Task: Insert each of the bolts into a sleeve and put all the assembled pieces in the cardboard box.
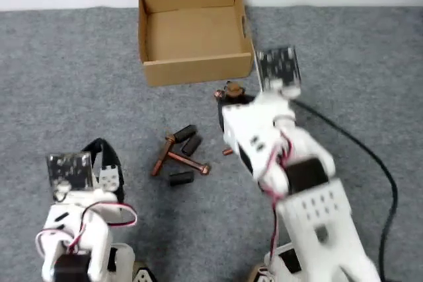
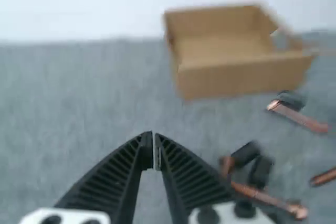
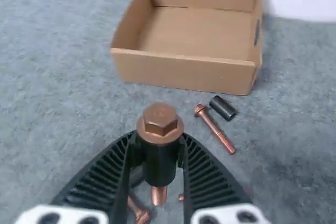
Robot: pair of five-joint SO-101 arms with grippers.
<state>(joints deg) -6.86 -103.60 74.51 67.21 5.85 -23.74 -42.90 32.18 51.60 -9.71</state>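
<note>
My right gripper [image 3: 157, 166] is shut on a black sleeve [image 3: 159, 163] with a copper bolt [image 3: 160, 121] pushed through it, held upright above the carpet a short way in front of the open cardboard box [image 3: 184, 72]. In the high view this gripper [image 1: 232, 96] is just below the box [image 1: 192, 70]. A loose bolt [image 3: 215, 129] and a loose sleeve [image 3: 223, 107] lie between it and the box. More bolts and sleeves form a pile [image 1: 180, 155] at the table's middle. My left gripper [image 2: 154, 153] is shut on nothing, low at the left [image 1: 102, 155].
Grey carpet [image 1: 79, 70] covers the table, with a white wall behind the box. A black cable [image 1: 370, 156] runs along the right side. One small copper piece [image 1: 228, 152] lies beside the right arm. The pile [image 2: 252, 174] sits ahead and to one side of the left gripper.
</note>
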